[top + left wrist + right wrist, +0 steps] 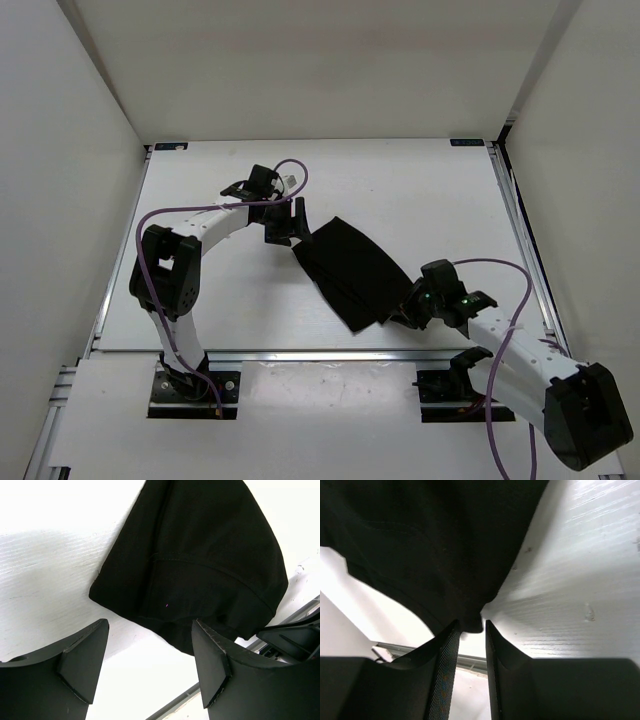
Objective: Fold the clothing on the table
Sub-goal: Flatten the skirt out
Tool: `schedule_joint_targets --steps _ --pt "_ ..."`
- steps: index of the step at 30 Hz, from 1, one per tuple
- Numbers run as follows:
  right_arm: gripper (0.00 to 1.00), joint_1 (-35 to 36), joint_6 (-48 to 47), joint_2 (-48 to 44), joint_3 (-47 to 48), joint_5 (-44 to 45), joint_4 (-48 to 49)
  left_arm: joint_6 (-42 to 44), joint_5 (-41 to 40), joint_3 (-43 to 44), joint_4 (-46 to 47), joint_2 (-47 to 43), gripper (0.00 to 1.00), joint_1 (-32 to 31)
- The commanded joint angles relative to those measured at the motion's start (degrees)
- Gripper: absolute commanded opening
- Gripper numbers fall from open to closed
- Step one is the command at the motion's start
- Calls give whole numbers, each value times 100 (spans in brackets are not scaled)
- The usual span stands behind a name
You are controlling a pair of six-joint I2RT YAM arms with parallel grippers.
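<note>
The clothing [350,272] is a black piece of fabric lying flat and slanted in the middle of the white table [420,190]. My left gripper [292,224] hovers at its far left corner, open, with bare table between the fingers [150,625]; the clothing [200,555] lies just beyond the tips. My right gripper [405,312] is at the near right corner. Its jaws [471,624] stand narrowly apart, with the tip of the clothing [430,540] reaching in between the fingertips. A sliver of light shows beside the fabric, so it is not pinched.
Aluminium rails [520,230] run along the table's right side, and another rail [300,355] runs along the near edge. White walls [70,150] close in the left, back and right. A purple cable [290,175] loops off the left wrist.
</note>
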Motion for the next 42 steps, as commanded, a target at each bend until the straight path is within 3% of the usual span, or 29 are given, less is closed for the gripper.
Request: schedule_joint_targets --steps 1,10,12,14,15,17,20,22,25,28,35,36,38,39,42 --pt "33 -6 -145 143 54 116 110 81 62 80 9 -14 77 68" --pt "32 -112 -382 432 -69 177 689 72 123 36 52 12 77 42" --pt "25 -95 -427 555 -61 160 795 46 263 28 131 13 77 42" --pt "3 -95 -514 652 -8 177 744 28 552 19 254 74 76 42" --pt "0 -60 -506 618 62 169 674 37 972 27 455 92 77 33" --pt "1 46 -462 539 123 274 568 186 1415 245 510 336 79 42" --pt "0 -50 -497 372 107 195 550 810 986 1167 -401 898 82 -204" --pt "0 -86 -488 257 106 256 454 864 976 1398 -440 1154 78 -274" --pt "0 -59 -515 213 194 256 383 837 932 1513 -588 1401 65 -231" --pt "0 11 -497 161 177 309 330 837 582 1443 -650 1410 64 -230" --pt "0 -77 -479 160 133 283 330 758 641 960 -431 1226 63 -257" --pt "0 -59 -462 152 159 326 295 767 703 829 -396 1226 61 -274" --pt "1 -24 -462 187 203 344 286 644 966 565 -195 1199 47 -292" --pt "0 -7 -462 204 220 344 286 609 993 468 -176 1156 34 -301" --pt "0 -6 -497 222 256 327 277 565 1037 362 -97 1006 11 -318"
